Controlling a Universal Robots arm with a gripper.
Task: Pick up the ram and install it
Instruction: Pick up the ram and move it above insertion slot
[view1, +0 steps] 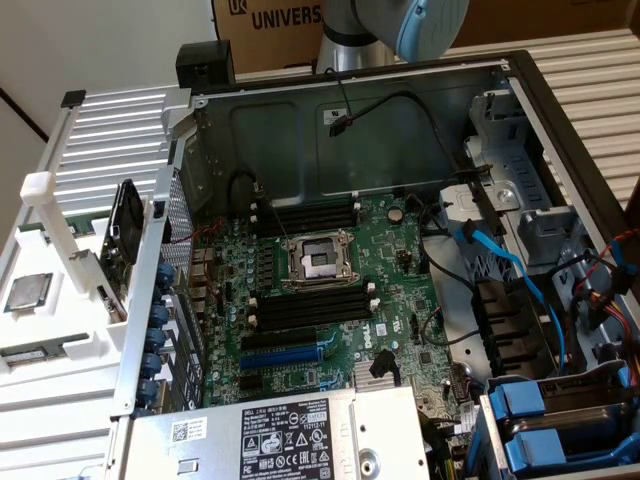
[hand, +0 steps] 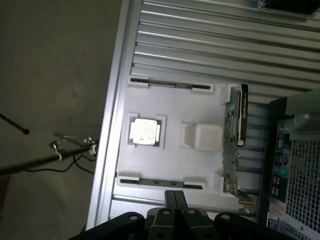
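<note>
Gripper (hand: 175, 196), fingers pressed together on nothing, hangs clear of the white tray (hand: 200, 167), where the nearest ram (hand: 160, 183) lies just ahead of the fingertips, its long axis running crosswise to them, with a second stick (hand: 170, 84) farther ahead beyond the processor (hand: 145, 132).

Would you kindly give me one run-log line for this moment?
hand: shut, empty | nearest: memory stick, lying in white tray | pickup: not yet done
</note>
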